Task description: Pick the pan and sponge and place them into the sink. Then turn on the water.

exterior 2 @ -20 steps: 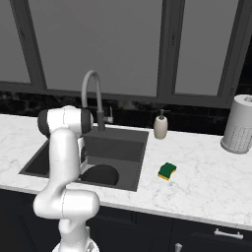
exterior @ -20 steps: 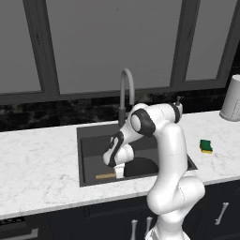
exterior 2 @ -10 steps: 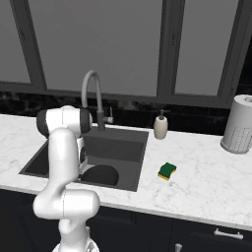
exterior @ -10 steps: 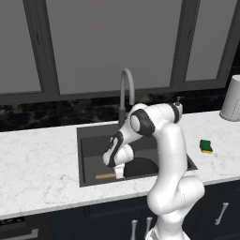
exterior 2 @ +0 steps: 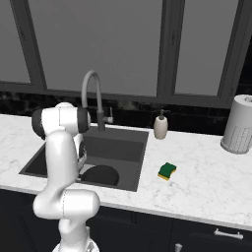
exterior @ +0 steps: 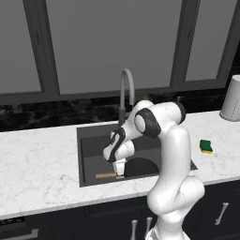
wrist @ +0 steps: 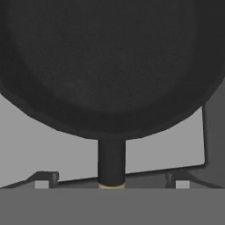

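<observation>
One desk [exterior: 37, 159] carries the sink [exterior: 89, 140]. Pan [exterior: 140, 167] lies in the sink, handle toward the end effector [exterior: 119, 172]. End effector sits just over the handle, fingers spread apart. Sponge [exterior 2: 167, 171] on desk, right of sink.

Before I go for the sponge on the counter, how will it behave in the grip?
The sponge looks small and blocky, so probably light and unlikely to roll. Its green and yellow layers suggest soft foam that may squash between the fingers rather than slip. It lies flat on the marble counter, apart from the sink, so a push would likely slide it.
</observation>
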